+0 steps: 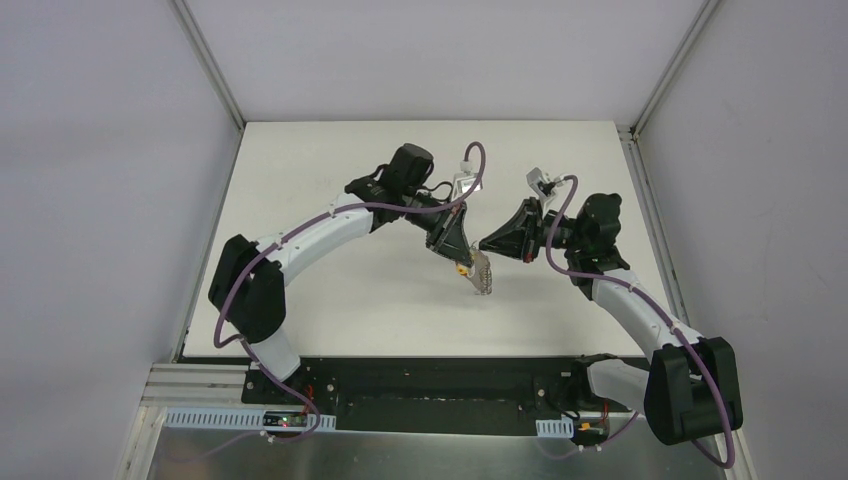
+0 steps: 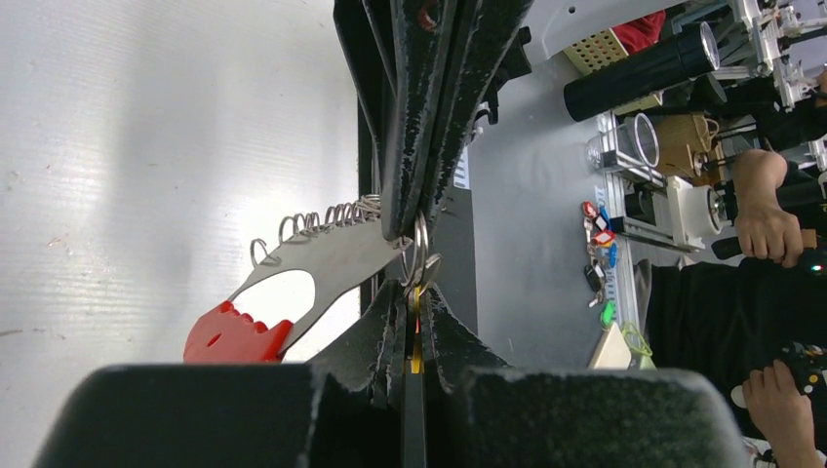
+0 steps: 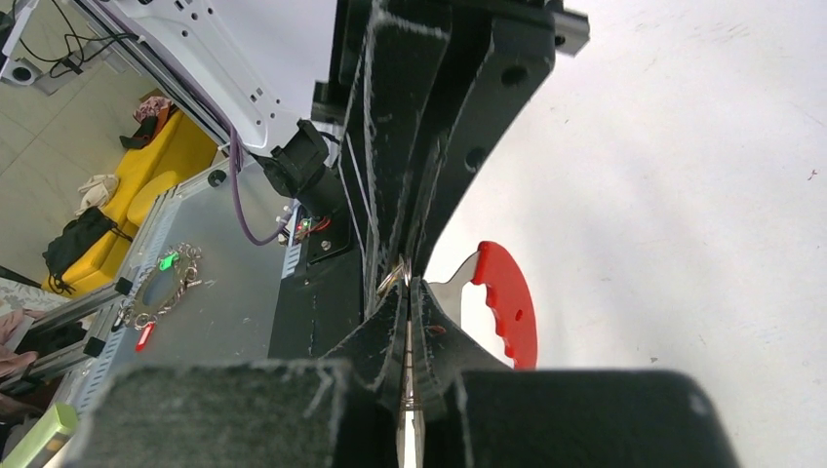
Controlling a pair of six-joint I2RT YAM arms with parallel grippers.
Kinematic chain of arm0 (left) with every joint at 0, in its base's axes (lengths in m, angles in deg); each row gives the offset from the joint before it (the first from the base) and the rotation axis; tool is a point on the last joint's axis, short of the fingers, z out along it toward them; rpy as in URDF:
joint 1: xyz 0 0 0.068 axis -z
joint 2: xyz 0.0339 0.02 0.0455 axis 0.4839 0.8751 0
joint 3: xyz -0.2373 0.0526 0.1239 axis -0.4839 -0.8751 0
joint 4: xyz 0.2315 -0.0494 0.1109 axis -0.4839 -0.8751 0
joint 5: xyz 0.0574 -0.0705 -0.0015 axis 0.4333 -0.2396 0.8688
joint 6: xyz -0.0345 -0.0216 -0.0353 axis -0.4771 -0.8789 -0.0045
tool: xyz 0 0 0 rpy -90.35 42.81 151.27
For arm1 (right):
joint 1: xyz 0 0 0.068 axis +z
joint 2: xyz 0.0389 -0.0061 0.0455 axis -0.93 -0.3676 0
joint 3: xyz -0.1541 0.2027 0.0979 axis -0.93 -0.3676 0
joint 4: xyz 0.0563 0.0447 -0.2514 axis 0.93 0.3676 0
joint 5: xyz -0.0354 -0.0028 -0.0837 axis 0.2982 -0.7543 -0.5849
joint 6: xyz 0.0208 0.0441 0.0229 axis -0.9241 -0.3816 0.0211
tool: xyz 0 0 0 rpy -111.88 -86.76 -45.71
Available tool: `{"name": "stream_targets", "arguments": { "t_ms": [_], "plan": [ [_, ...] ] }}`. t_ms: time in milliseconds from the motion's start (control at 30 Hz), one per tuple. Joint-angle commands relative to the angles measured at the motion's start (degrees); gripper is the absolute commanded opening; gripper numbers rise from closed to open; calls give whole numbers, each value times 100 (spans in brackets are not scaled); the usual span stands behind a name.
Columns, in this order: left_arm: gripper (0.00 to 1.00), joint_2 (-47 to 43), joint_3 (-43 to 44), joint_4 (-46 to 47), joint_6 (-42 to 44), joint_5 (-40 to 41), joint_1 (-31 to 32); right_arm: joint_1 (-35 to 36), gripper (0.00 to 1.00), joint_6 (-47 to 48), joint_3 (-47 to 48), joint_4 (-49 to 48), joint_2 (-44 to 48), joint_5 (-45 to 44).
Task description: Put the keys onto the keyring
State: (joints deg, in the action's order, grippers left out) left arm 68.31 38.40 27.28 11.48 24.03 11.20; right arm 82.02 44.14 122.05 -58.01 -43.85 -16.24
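Left gripper, seen from the overhead camera, reaches in at a slant towards the keyring. Its fingers are drawn together on the key, whose yellow-orange head shows just beside the keyring, on its left. The right gripper comes in from the other side, its tip just above the keyring; from this height you cannot tell whether it is pinched closed. The keyring is a small silvery clump below the two tips, over the white table; whether it touches the table cannot be told.

From the left wrist camera, the left gripper fills the bottom of the view, clenched, with a thin yellow sliver of the key squeezed between its fingers. The keyring lies to the left of the tips: a flat silvery piece with a cut-out, a red end farthest from the grippers, and a row of wire loops along its upper edge. A small split ring sits at the keyring's near corner, between the two grippers. The right gripper comes down from the top, closed against that same corner.

From the right wrist camera, the right gripper is clamped tight, with a strip of silver metal of the keyring caught between its fingers. The red end curves out to the right of the tips, above the table. The split ring peeks out just beside the tips. The left gripper descends from above, tip to tip with the right one; the key is hidden here
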Motion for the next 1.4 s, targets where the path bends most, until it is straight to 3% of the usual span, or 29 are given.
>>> {"name": "stream_targets", "arguments": {
  "t_ms": [0, 233, 467, 567, 700, 800, 1000, 1133, 1367],
  "plan": [
    [0, -83, 463, -840, 432, -150, -89, -44, 0, 479, 174, 162, 147, -62],
    [0, 58, 719, -1155, 350, -10, -168, -64, 0, 565, 167, 229, 133, -68],
    [0, 579, 1667, -2227, 275, 248, -235, -126, 0, 871, 215, 562, 103, -179],
    [0, 883, 2143, -2471, 161, 368, -235, -188, 8, 928, 235, 678, 86, -304],
    [0, 1257, 2653, -2472, -158, 533, -255, -400, 39, 928, 272, 789, 117, -523],
    [0, 1611, 3173, -2370, -476, 682, -314, -596, 54, 912, 338, 880, 174, -603],
    [0, 2723, 4636, -1920, -1447, 655, -543, -981, 64, 867, 400, 960, 275, -644],
    [0, 2997, 4233, -1112, -2110, 711, -765, -1146, 64, 857, 376, 956, 312, -665],
    [0, 3039, 2964, -1042, -1764, 1076, -1121, -1312, 66, 876, 348, 960, 339, -731]
  ]
}}
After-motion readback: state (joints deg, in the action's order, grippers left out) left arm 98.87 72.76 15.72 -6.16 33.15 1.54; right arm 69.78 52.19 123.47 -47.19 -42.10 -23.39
